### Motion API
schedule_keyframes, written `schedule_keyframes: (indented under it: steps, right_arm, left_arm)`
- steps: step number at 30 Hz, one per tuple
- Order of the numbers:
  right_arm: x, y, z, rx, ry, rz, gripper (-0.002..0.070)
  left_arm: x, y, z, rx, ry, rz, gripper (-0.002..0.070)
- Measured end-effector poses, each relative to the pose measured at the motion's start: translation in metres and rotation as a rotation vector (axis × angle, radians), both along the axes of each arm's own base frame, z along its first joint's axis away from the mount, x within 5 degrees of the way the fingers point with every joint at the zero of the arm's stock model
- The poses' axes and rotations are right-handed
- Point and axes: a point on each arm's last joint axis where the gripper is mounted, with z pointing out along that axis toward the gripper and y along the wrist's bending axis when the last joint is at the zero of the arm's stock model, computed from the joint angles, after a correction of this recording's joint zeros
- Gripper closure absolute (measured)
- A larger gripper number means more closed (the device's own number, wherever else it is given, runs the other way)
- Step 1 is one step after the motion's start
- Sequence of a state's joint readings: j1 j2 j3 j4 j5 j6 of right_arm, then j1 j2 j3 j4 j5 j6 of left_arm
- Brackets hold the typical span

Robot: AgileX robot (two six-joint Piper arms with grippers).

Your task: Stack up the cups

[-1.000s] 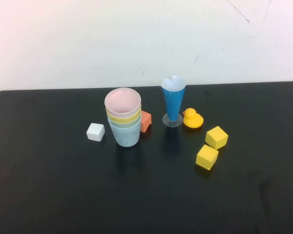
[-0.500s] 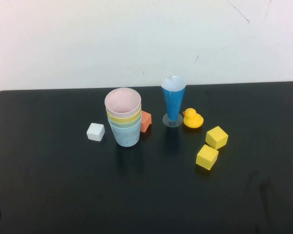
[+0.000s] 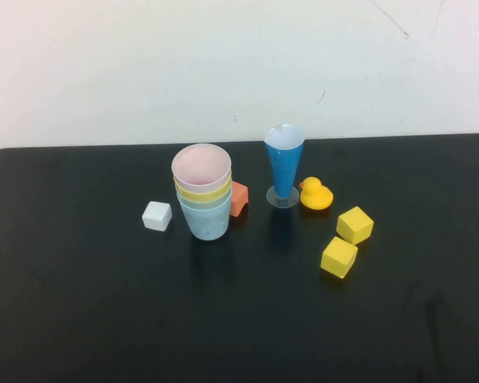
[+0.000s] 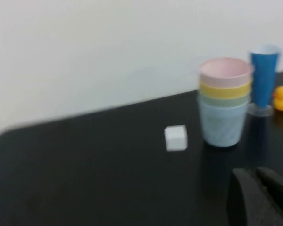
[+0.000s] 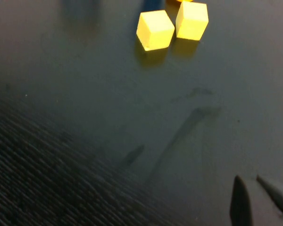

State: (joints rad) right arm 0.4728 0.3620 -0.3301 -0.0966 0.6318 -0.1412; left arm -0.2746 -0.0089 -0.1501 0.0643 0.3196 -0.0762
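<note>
Jaws closed on nothing, the left gripper (image 4: 260,197) and right gripper (image 5: 257,200) hang high over the black surface (image 3: 80,303), while the four cups (image 3: 203,195) stand nested at the white cube's (image 3: 156,215) three o'clock.

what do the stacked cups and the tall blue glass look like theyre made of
The stacked cups look like matte plastic: soft pastel walls, no glare. The tall blue glass seems glossier, with a clear foot, perhaps plastic or glass. The left gripper and right gripper are pulled back, near the table's front edge.
</note>
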Motion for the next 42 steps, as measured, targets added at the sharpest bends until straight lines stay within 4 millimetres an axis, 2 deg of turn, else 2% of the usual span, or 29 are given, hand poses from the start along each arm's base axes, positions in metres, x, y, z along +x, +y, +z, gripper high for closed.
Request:
schedule_keyframes:
  steps: [5,10,42]
  right_arm:
    - [0.000,0.000,0.000,0.000,0.000,0.000,0.0676]
    - [0.000,0.000,0.000,0.000,0.000,0.000,0.0678]
    - [0.000,0.000,0.000,0.000,0.000,0.000,0.0678]
  left_arm:
    - [0.005,0.005,-0.026,-0.073,0.096,0.126,0.0674]
    - [0.008,0.005,-0.054,-0.112,0.193,0.156,0.0674]
    - [0.008,0.005,-0.055,-0.102,0.187,0.186,0.0675]
